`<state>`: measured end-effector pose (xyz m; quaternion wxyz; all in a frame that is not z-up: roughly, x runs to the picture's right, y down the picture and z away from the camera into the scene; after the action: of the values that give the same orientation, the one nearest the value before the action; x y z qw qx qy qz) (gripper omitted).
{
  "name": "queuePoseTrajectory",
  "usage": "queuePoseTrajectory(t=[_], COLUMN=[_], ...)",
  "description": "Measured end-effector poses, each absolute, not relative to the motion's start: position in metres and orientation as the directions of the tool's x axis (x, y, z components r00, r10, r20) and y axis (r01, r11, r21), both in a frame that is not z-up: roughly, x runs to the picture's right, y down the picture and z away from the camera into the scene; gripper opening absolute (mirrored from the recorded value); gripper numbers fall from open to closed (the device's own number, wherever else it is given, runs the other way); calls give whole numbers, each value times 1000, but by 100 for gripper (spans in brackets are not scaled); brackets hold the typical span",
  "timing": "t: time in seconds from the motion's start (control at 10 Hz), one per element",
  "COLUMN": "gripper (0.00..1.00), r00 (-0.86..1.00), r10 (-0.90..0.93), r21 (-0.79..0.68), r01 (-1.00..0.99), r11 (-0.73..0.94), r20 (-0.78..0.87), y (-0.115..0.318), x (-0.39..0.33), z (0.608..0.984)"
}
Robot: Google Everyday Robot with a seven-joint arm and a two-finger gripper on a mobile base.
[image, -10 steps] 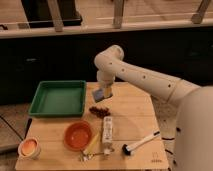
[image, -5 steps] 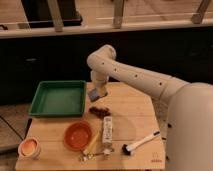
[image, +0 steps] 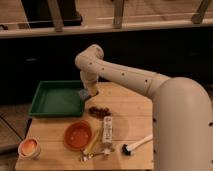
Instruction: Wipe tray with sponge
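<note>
The green tray (image: 55, 100) lies at the back left of the wooden table. My gripper (image: 87, 91) hangs from the white arm over the tray's right rim. It is shut on the blue-grey sponge (image: 84, 94), which is held well above that right edge. The fingers are mostly hidden behind the sponge and wrist.
A round orange bowl (image: 78, 135) sits in front of the tray. A white remote (image: 107, 128), a brush with a black head (image: 135, 145), a yellow utensil (image: 93, 145), a dark small item (image: 99, 111) and a small cup (image: 29, 147) lie on the table (image: 127, 107).
The arm has swung left across the table, carrying the sponge from right of the tray to above the tray's right rim, and lowered slightly.
</note>
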<state>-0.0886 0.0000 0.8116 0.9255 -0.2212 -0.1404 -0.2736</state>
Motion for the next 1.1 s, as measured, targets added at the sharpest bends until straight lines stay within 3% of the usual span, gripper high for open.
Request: queuePoseTrajectory(t=[1.1], gripper=[3], r00=[735], r10=[-520], r21=[-258], r01=[655], r11=[710], r20=[435], y=[-6], x=[-165], z=[844])
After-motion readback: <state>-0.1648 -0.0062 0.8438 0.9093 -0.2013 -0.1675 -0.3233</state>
